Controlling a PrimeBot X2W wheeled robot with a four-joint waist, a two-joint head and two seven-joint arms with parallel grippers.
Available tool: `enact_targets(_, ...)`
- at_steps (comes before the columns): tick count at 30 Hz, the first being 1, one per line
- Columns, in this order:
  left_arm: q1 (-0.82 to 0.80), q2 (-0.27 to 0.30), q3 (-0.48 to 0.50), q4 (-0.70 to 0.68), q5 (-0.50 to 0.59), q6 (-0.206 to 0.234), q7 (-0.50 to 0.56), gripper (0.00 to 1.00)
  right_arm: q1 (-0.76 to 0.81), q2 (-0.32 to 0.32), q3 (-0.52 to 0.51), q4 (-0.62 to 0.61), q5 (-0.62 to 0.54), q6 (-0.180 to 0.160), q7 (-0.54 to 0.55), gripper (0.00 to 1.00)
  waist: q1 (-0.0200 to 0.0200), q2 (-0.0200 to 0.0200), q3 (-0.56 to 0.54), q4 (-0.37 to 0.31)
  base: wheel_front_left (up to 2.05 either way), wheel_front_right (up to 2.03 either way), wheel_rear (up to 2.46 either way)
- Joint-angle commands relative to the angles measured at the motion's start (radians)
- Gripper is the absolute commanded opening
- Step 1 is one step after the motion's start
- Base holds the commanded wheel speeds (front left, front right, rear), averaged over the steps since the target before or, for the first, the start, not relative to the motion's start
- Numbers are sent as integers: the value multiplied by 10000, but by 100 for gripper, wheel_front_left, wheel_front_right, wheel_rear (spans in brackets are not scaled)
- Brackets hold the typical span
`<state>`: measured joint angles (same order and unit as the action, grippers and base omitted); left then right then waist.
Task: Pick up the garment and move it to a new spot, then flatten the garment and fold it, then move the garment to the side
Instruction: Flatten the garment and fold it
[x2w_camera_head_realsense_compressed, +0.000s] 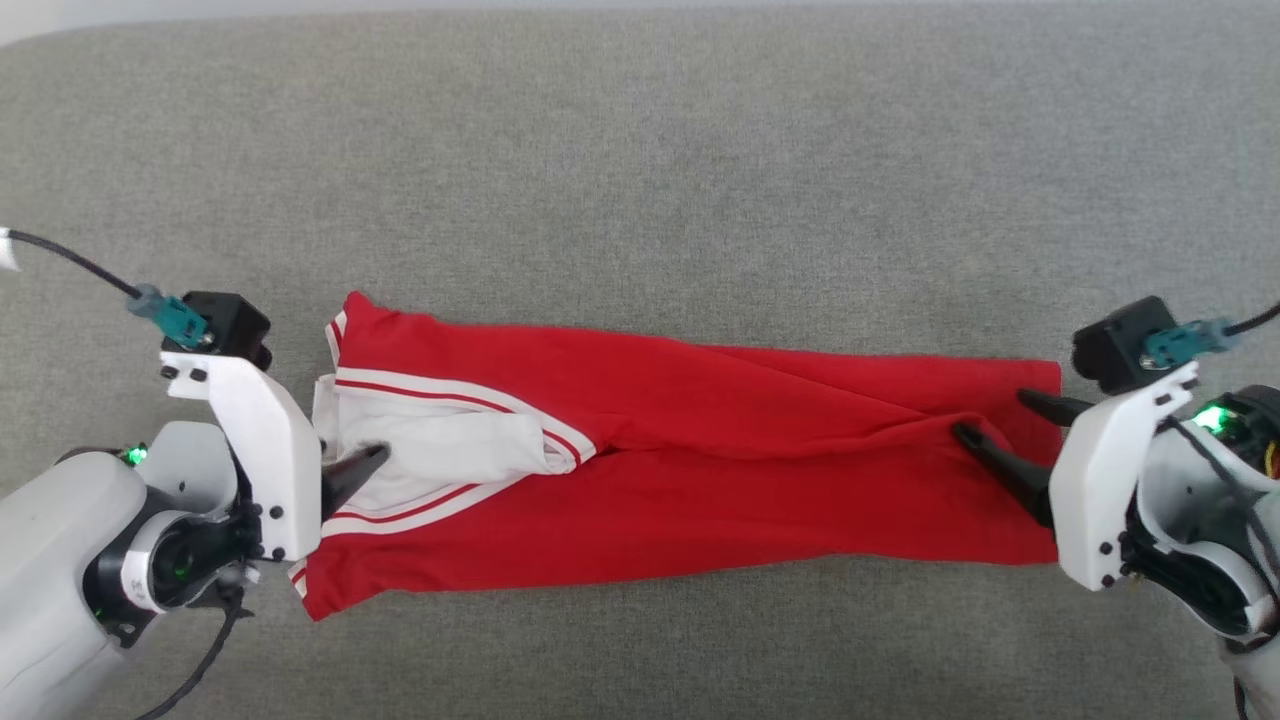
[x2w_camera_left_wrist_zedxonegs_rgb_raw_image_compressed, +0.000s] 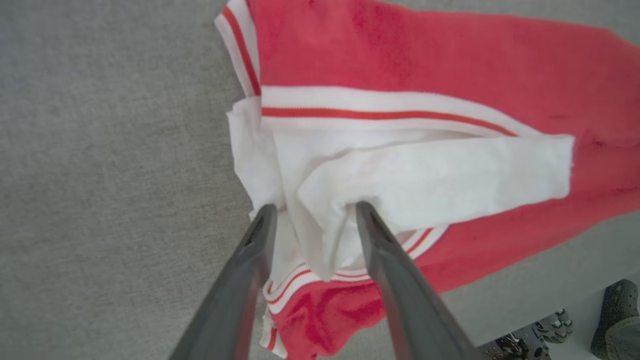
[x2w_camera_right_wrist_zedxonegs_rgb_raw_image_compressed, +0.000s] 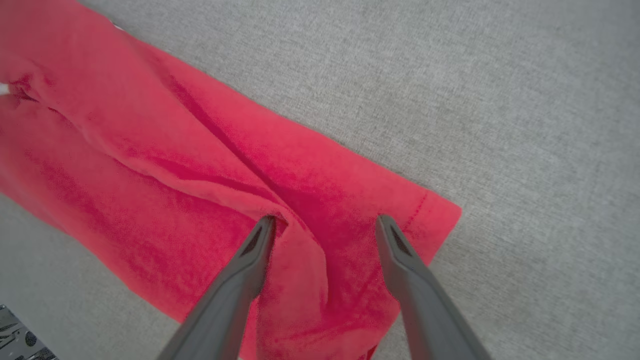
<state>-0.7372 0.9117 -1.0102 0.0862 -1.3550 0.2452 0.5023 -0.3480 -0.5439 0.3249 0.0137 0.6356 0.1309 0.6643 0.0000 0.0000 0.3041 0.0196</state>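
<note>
garment (x2w_camera_head_realsense_compressed: 720, 510) folded long on bench (x2w_camera_head_realsense_compressed: 640, 150)
both open: left gripper (x2w_camera_left_wrist_zedxonegs_rgb_raw_image_compressed: 315, 207) at white sleeve (x2w_camera_left_wrist_zedxonegs_rgb_raw_image_compressed: 425, 170); right gripper (x2w_camera_right_wrist_zedxonegs_rgb_raw_image_compressed: 326, 219) at hem (x2w_camera_right_wrist_zedxonegs_rgb_raw_image_compressed: 425, 210); head view hides one left finger

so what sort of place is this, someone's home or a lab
Hard to say; probably an indoor room. The garment lies on a broad grey fabric surface, like a couch seat or padded table, and past its edge a pale floor holds dark clutter.

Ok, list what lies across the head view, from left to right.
From the left: left gripper → white sleeve → red body of the garment → right gripper.
</note>
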Motion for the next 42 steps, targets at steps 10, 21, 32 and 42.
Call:
enact_targets(10,822,205,737,-435,573,-416,-2785,100,1140,340,-1459,-646,116,-3,-81,100,0,0,-476,14,0,0,0)
enact_targets(21,2238,557,1467,-1111,1520,-254,-6635,100,2130,1259,-3221,-654,-188,-1,139,100,0,0,-708,185,0,0,0)
enact_targets(32,3433,-302,2836,-1010,2465,42,-7672,100,1207,1529,-3090,1082,-97,-1,693,100,0,0,-712,702,0,0,0)
enact_targets(42,5451,-2217,5696,-748,4355,-707,-7682,100,490,1738,-2179,3034,148,0,1860,100,0,0,-757,1135,0,0,0)
